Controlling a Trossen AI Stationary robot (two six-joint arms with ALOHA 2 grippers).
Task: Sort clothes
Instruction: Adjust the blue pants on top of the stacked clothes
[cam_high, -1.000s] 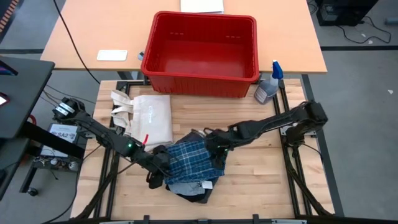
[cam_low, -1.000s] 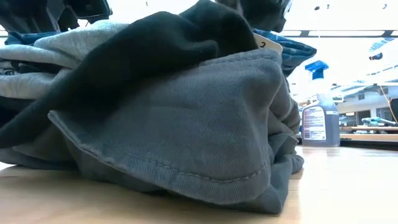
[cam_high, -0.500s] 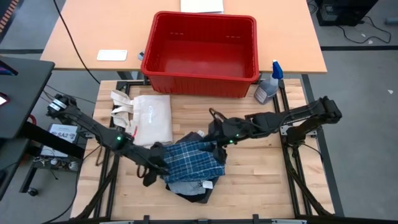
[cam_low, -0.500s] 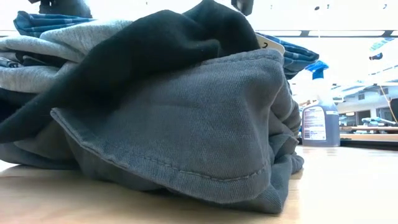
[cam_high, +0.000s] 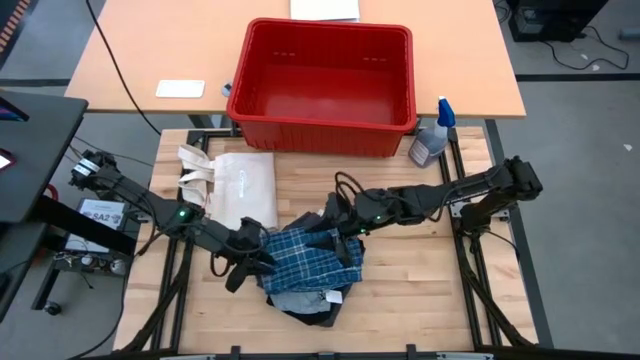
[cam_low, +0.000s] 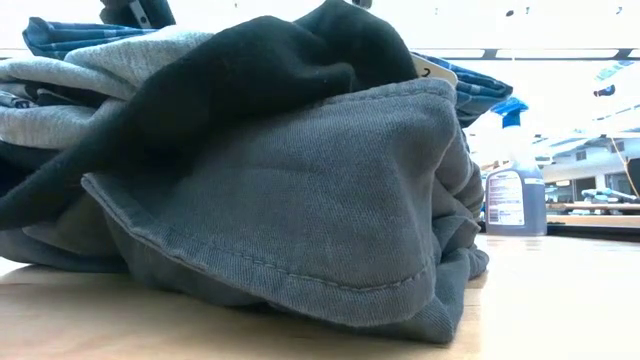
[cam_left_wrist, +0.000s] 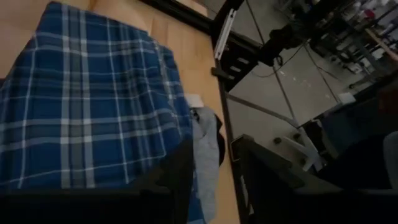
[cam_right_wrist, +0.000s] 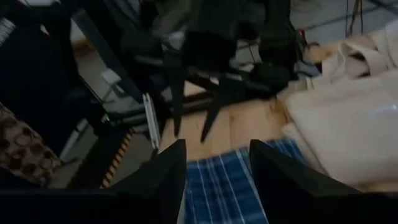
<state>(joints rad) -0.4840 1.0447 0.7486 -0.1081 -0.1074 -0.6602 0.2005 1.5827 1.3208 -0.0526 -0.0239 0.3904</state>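
The clothes lie in one pile at the table's middle. The blue-and-white plaid piece (cam_high: 312, 255) is on top, over the charcoal-grey shorts (cam_high: 300, 300) and a black piece (cam_low: 250, 70). In the low view the shorts (cam_low: 320, 200) fill the front, their hem on the wood. My left gripper (cam_high: 247, 262) is open at the plaid's left edge; its wrist view shows the plaid (cam_left_wrist: 81, 112) beside my left gripper (cam_left_wrist: 214, 144). My right gripper (cam_high: 336, 222) is open over the pile's far right corner, and my right gripper (cam_right_wrist: 217, 149) frames the plaid's (cam_right_wrist: 217, 183) edge.
A cream-white tote bag (cam_high: 240, 188) lies flat just far-left of the pile. A red bin (cam_high: 322, 75) stands at the table's far edge, with a spray bottle (cam_high: 432, 140) to its right. Bare wood shows right of the pile.
Both grippers have drawn back from the pile and risen. The left one barely moved sideways. The right one moved toward the far edge. The plaid piece stays lying on top of the pile.
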